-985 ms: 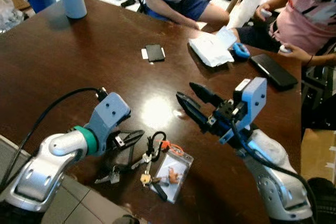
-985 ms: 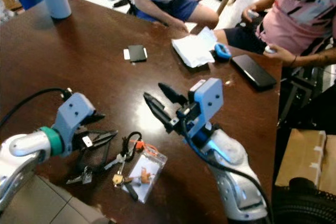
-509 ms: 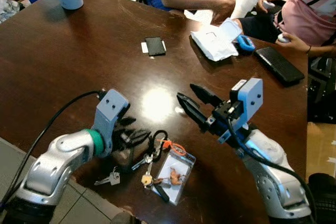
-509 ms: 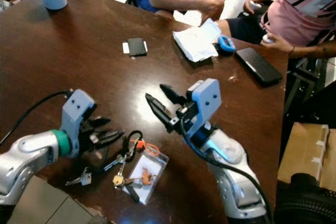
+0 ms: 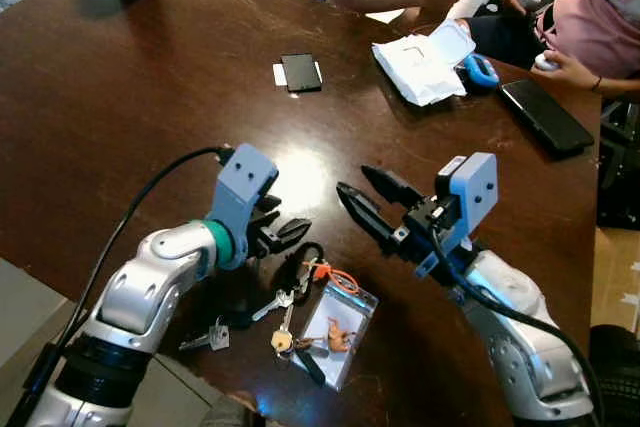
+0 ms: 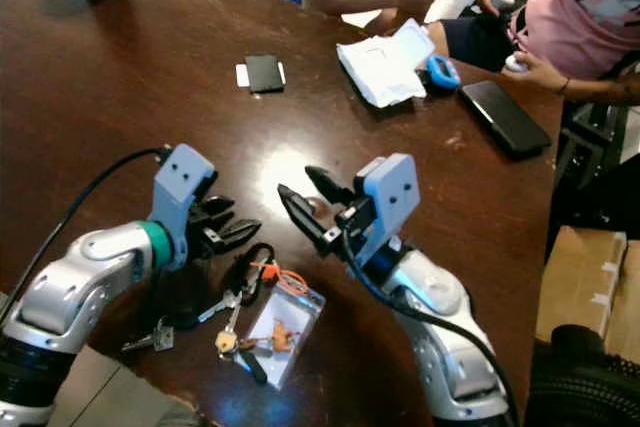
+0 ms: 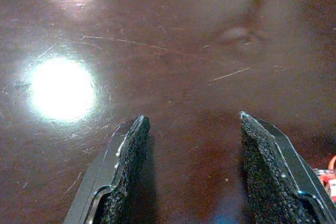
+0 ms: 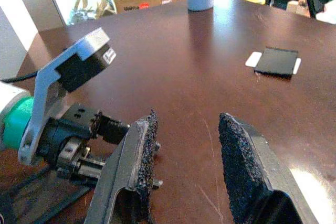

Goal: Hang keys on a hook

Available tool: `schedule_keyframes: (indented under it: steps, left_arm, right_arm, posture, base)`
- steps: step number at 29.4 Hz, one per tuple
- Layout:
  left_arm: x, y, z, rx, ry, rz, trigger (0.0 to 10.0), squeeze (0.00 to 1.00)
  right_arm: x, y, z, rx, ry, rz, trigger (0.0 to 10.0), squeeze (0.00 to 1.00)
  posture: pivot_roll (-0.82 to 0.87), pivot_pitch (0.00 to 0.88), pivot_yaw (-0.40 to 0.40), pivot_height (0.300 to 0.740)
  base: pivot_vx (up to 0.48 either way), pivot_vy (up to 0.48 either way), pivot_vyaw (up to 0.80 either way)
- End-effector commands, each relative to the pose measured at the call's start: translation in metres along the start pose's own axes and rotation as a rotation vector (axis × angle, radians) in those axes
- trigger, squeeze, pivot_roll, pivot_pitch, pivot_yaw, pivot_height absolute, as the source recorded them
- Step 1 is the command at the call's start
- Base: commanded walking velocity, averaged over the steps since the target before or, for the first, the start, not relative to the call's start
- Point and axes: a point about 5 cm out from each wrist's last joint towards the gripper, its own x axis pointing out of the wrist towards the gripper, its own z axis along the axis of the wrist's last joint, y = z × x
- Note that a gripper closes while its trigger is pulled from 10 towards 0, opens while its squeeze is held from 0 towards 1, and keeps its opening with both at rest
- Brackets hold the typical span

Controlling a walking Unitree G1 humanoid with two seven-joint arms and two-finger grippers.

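The dark wooden table (image 5: 120,97) carries everything. The left gripper (image 5: 285,234) now sits lower and further in than a second ago, when it hovered beside the keys; its fingers stand apart over bare wood, holding nothing. The right gripper (image 5: 365,197) hovers much as before, fingers spread wide and empty. The keys (image 5: 282,309) lie near the table's front edge, just below the left gripper, the bunch running lengthwise from its black loop toward that edge. A clear badge holder (image 5: 335,332) seems attached, touching them.
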Motion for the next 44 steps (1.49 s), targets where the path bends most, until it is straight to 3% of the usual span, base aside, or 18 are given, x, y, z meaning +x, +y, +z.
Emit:
schedule_keyframes:
  steps: [1, 4, 7, 9, 14, 16, 17, 19, 21, 25, 26, 28, 30, 31, 33, 36, 43, 44]
  left_arm:
    - [-0.001, -0.001, -0.007, -0.020, 0.030, 0.002, 10.0, 0.00]
    - [-0.006, -0.007, -0.005, -0.095, -0.028, -0.070, 10.0, 0.00]
    - [-0.007, -0.011, -0.003, -0.113, -0.050, -0.105, 10.0, 0.00]
    - [-0.009, -0.021, 0.004, -0.177, -0.103, -0.186, 10.0, 0.00]
    - [-0.007, -0.029, 0.011, -0.229, -0.152, -0.251, 10.0, 0.00]
    - [-0.003, -0.032, 0.012, -0.201, -0.142, -0.262, 10.0, 0.00]
    - [0.002, -0.036, 0.009, -0.133, -0.093, -0.258, 10.0, 0.00]
    - [0.002, -0.036, 0.009, -0.133, -0.093, -0.258, 10.0, 0.00]
    - [0.009, -0.043, 0.000, 0.006, 0.014, -0.276, 10.0, 0.00]
    - [0.009, -0.046, -0.002, 0.019, 0.035, -0.292, 10.0, 0.00]
    - [0.008, -0.047, 0.000, -0.030, 0.033, -0.309, 10.0, 0.00]
    - [0.008, -0.047, 0.000, -0.030, 0.033, -0.309, 10.0, 0.00]
    - [0.002, -0.044, 0.003, -0.151, 0.003, -0.303, 10.0, 0.00]
    - [0.002, -0.044, 0.003, -0.151, 0.003, -0.303, 10.0, 0.00]
    - [-0.006, -0.043, 0.004, -0.271, -0.022, -0.300, 10.0, 0.00]
    - [-0.013, -0.043, 0.000, -0.351, -0.028, -0.296, 10.0, 0.00]
    - [-0.021, -0.034, -0.009, -0.378, -0.025, -0.243, 10.0, 0.00]
    - [-0.023, -0.029, -0.013, -0.276, -0.003, -0.182, 10.0, 0.00]
  right_arm:
    - [-0.002, 0.004, -0.004, -0.004, 0.026, 0.009, 10.0, 0.00]
    - [-0.003, 0.007, -0.009, -0.003, 0.058, 0.038, 10.0, 0.00]
    - [-0.004, 0.008, -0.009, 0.013, 0.062, 0.047, 10.0, 0.00]
    - [-0.006, 0.002, -0.008, 0.059, 0.061, 0.045, 10.0, 0.00]
    - [-0.009, -0.006, -0.007, 0.056, 0.069, 0.025, 10.0, 0.00]
    - [-0.010, -0.009, -0.006, 0.051, 0.069, 0.019, 10.0, 0.00]
    - [-0.011, -0.009, -0.006, 0.048, 0.070, 0.016, 10.0, 0.00]
    - [-0.011, -0.009, -0.006, 0.048, 0.070, 0.016, 10.0, 0.00]
    - [-0.012, -0.009, -0.006, 0.048, 0.070, 0.013, 10.0, 0.00]
    - [-0.012, -0.008, -0.006, 0.047, 0.070, 0.012, 10.0, 0.00]
    - [-0.012, -0.007, -0.006, 0.047, 0.070, 0.011, 10.0, 0.00]
    - [-0.012, -0.007, -0.006, 0.047, 0.070, 0.011, 10.0, 0.00]
    - [-0.014, -0.007, -0.006, 0.049, 0.070, 0.007, 10.0, 0.00]
    - [-0.014, -0.007, -0.006, 0.049, 0.070, 0.007, 10.0, 0.00]
    - [-0.015, -0.007, -0.006, 0.055, 0.072, 0.005, 10.0, 0.00]
    - [-0.015, -0.006, -0.006, 0.059, 0.073, 0.006, 10.0, 0.00]
    - [-0.015, -0.006, -0.006, 0.061, 0.073, 0.008, 10.0, 0.00]
    - [-0.015, -0.007, -0.007, 0.060, 0.074, 0.009, 10.0, 0.00]
  posture:
    - [-0.02, 0.221, 0.031, 0.740]
    - [-0.02, 0.223, 0.022, 0.740]
    - [-0.02, 0.223, 0.022, 0.740]
    - [-0.03, 0.224, 0.016, 0.740]
    - [-0.04, 0.218, 0.015, 0.740]
    - [-0.04, 0.218, 0.014, 0.740]
    - [-0.04, 0.218, 0.014, 0.740]
    - [-0.04, 0.218, 0.014, 0.740]
    - [-0.04, 0.218, 0.019, 0.740]
    - [-0.04, 0.219, 0.021, 0.740]
    - [-0.04, 0.219, 0.023, 0.740]
    - [-0.04, 0.219, 0.023, 0.740]
    - [-0.03, 0.224, 0.028, 0.740]
    - [-0.03, 0.224, 0.028, 0.740]
    - [-0.03, 0.226, 0.030, 0.740]
    - [-0.03, 0.226, 0.030, 0.740]
    - [-0.03, 0.218, 0.027, 0.740]
    - [-0.03, 0.217, 0.025, 0.740]
  base:
    - [0.000, 0.000, 0.00]
    - [0.000, 0.000, 0.00]
    - [0.000, 0.000, 0.00]
    - [0.000, 0.000, 0.00]
    - [0.000, 0.000, 0.00]
    - [0.000, 0.000, 0.00]
    - [0.000, 0.000, 0.00]
    - [0.000, 0.000, 0.00]
    - [0.000, 0.000, 0.00]
    - [0.000, 0.000, 0.00]
    - [0.000, 0.000, 0.00]
    - [0.000, 0.000, 0.00]
    - [0.000, 0.000, 0.00]
    - [0.000, 0.000, 0.00]
    - [0.000, 0.000, 0.00]
    - [0.000, 0.000, 0.00]
    - [0.000, 0.000, 0.00]
    - [0.000, 0.000, 0.00]
